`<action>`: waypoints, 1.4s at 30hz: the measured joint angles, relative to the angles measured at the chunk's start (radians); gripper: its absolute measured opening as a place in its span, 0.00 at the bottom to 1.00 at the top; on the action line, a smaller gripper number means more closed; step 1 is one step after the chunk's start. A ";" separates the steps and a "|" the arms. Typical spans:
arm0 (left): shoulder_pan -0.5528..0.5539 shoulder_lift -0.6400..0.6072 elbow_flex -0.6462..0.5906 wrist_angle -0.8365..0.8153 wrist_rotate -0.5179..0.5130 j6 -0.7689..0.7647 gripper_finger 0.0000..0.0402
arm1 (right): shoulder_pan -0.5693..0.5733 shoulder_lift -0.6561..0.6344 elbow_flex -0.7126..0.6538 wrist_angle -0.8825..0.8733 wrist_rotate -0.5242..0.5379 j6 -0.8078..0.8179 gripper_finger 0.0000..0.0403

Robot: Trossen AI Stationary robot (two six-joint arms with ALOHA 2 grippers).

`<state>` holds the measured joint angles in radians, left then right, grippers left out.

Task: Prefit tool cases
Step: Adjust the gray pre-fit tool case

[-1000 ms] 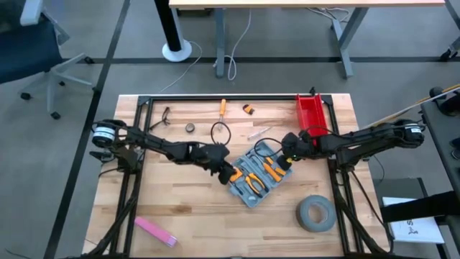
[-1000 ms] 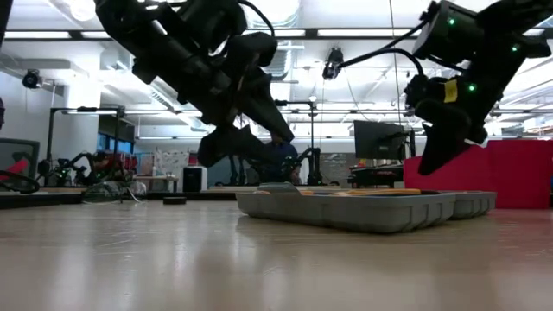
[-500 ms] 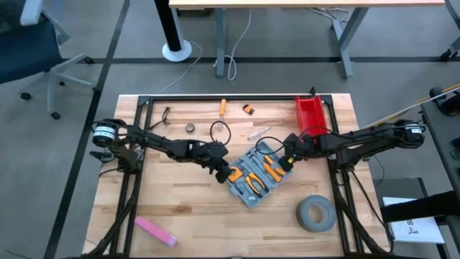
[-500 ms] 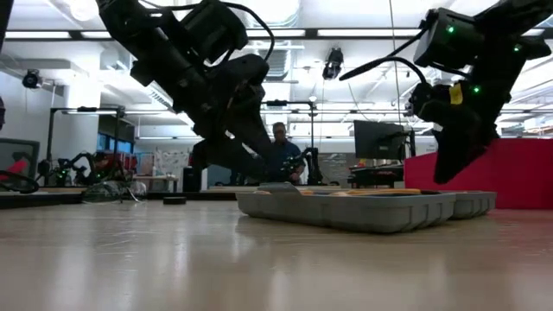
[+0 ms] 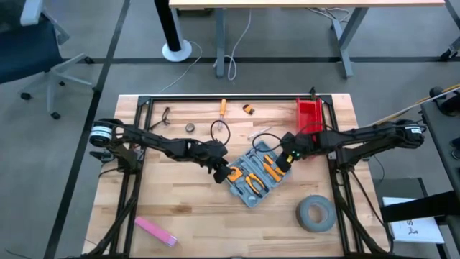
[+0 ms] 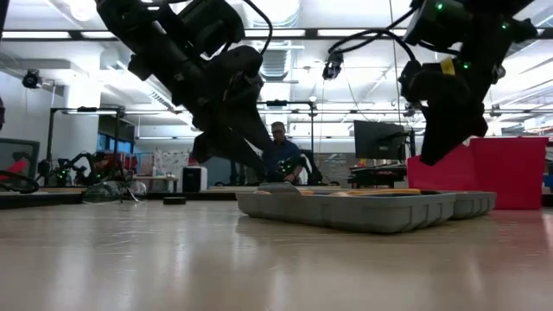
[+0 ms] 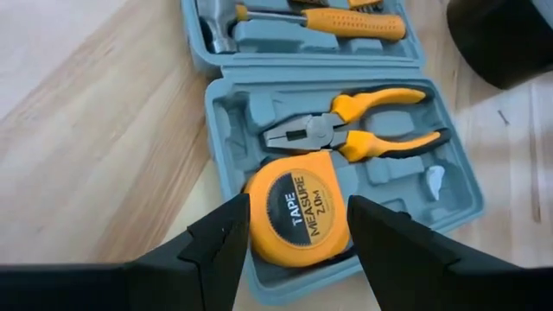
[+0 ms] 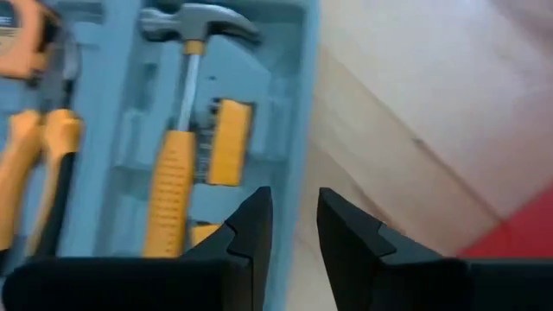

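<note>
Tool case [image 5: 256, 173] lies open at mid-table, between my two arms. My left gripper [image 7: 296, 226] is half open over the yellow tape measure [image 7: 298, 215] (pliers [image 7: 350, 134] sit just beside it) in one half. My right gripper [image 8: 292, 226], fingers slightly parted and empty, seems to hover over the hammer [image 8: 180, 164] side's edge
</note>
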<state>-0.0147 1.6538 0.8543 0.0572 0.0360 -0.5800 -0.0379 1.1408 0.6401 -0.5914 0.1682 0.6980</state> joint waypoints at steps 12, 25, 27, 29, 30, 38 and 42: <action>0.005 -0.004 0.000 0.001 0.000 0.026 0.51 | 0.000 0.000 0.075 -0.053 0.001 -0.094 0.12; 0.008 -0.065 0.000 -0.141 -0.070 0.072 0.51 | 0.069 0.109 0.087 -0.004 -0.274 -0.388 0.21; 0.008 -0.091 -0.004 -0.147 -0.100 0.072 0.51 | 0.085 0.133 0.086 -0.004 -0.273 -0.398 0.22; 0.008 -0.122 -0.013 -0.150 -0.140 0.072 0.51 | 0.092 0.155 0.086 -0.005 -0.272 -0.406 0.23; 0.008 -0.139 -0.017 -0.152 -0.170 0.072 0.51 | 0.093 0.168 0.087 -0.002 -0.272 -0.408 0.24; 0.008 -0.284 -0.083 -0.153 -0.337 0.055 0.51 | 0.134 0.261 0.137 -0.003 -0.272 -0.462 0.26; 0.008 -0.349 -0.123 -0.148 -0.406 0.029 0.51 | 0.160 0.296 0.177 -0.004 -0.272 -0.493 0.26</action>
<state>-0.0067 1.3045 0.7318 -0.0911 -0.3696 -0.5508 0.1224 1.4368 0.8175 -0.5959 -0.1040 0.2052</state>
